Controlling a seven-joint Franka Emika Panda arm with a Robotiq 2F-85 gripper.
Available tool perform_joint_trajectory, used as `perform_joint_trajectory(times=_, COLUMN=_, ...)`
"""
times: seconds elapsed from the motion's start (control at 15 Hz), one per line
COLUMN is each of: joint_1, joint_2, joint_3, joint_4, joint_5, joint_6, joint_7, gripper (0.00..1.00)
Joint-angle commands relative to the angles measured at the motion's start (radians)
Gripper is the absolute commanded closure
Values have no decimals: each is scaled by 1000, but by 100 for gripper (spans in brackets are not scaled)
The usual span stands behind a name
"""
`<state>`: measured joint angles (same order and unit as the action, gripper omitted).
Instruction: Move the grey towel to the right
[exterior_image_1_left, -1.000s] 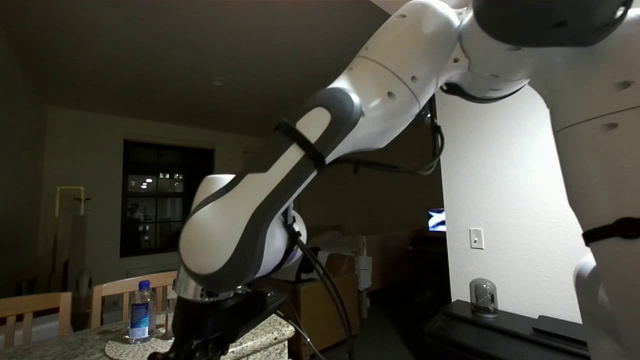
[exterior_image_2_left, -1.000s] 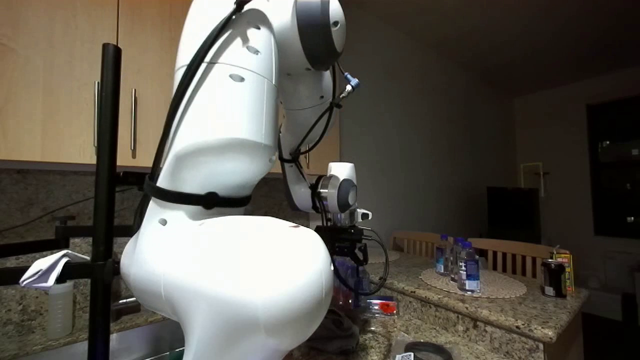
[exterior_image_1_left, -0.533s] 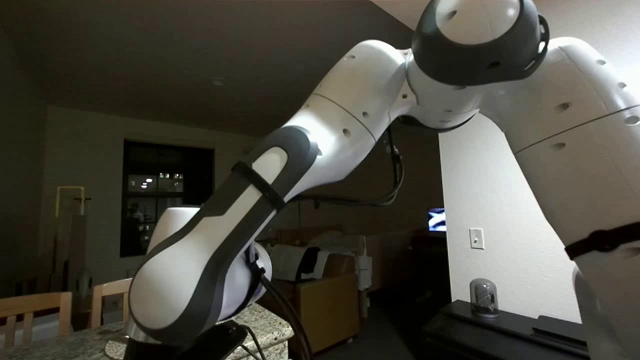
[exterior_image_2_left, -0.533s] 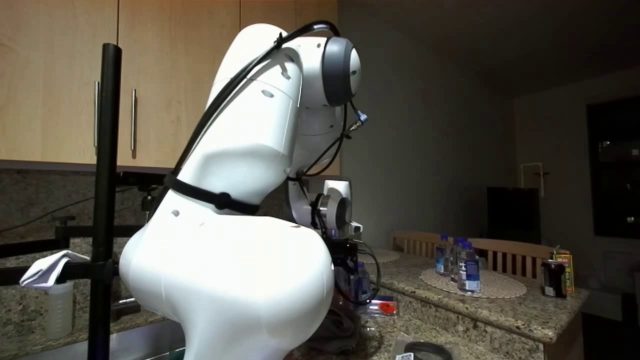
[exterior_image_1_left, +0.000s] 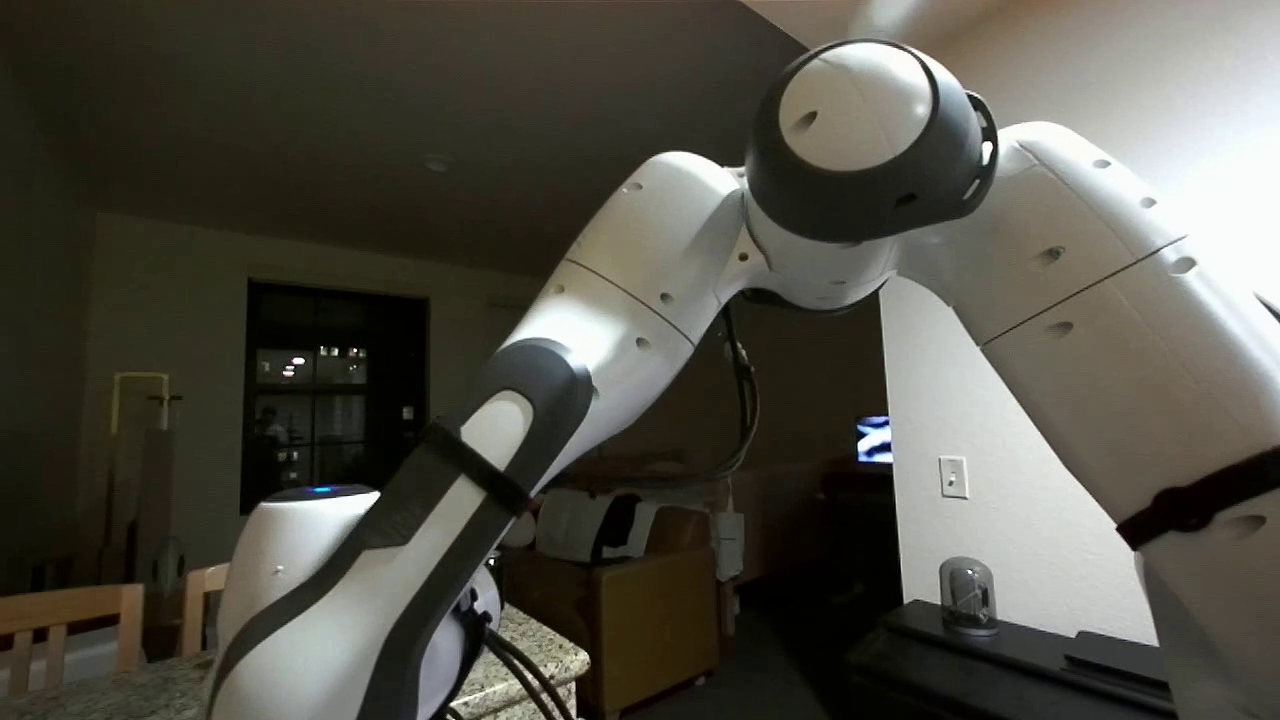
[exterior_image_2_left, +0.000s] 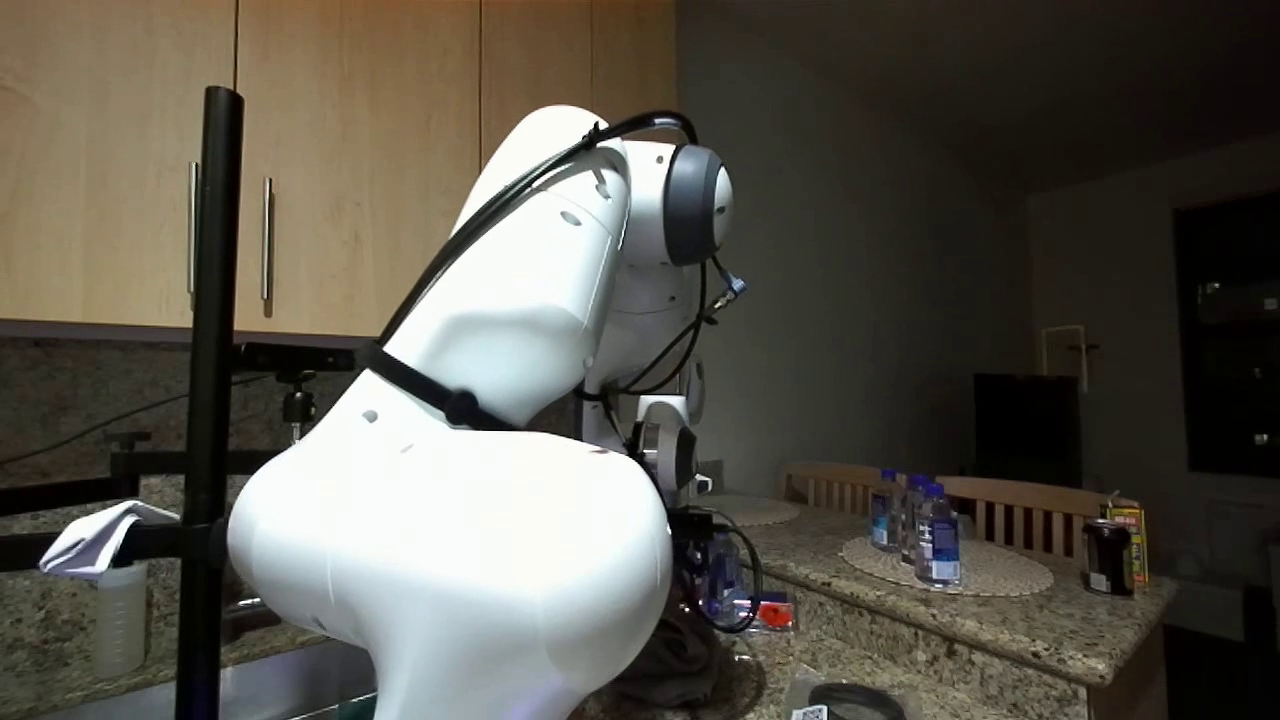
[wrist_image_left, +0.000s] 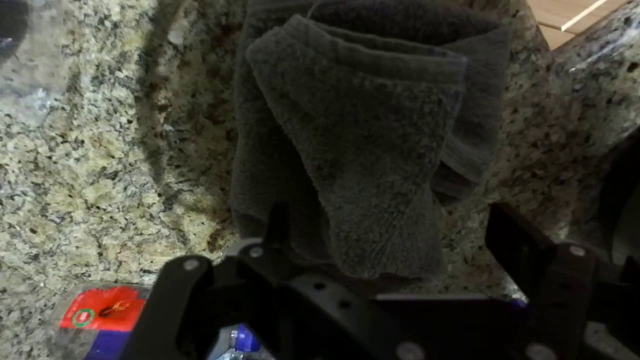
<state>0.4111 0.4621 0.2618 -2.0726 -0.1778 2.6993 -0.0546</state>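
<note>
Grey towel (wrist_image_left: 375, 145), folded, below spread gripper (wrist_image_left: 389, 218)

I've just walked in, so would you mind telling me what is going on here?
A robot arm has its open tool over a grey towel, which lies loosely folded on the speckled stone counter. In the wrist view the fingers stand wide apart with part of the towel showing between them, so it is not gripped yet; whether they touch it, I cannot tell. The aim is to move the towel to the right.
</note>
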Motion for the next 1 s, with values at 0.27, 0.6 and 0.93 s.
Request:
perform_joint_trajectory(times=0.27, joint_1=94, joint_2=93, joint_3=-86, joint_4=73, joint_5=-149, joint_6=6, joint_7=32, gripper=0)
perform_joint_trajectory(times=0.6, joint_1=116, joint_2=127, joint_3=-93, joint_4=96, joint_5=-150, joint_6=-6, joint_7=33, gripper=41)
perform_joint_trajectory(times=0.93, joint_1=103, joint_2=131, joint_3=-74, joint_4=100, joint_5=-113, joint_6=-33, joint_7=39, gripper=74)
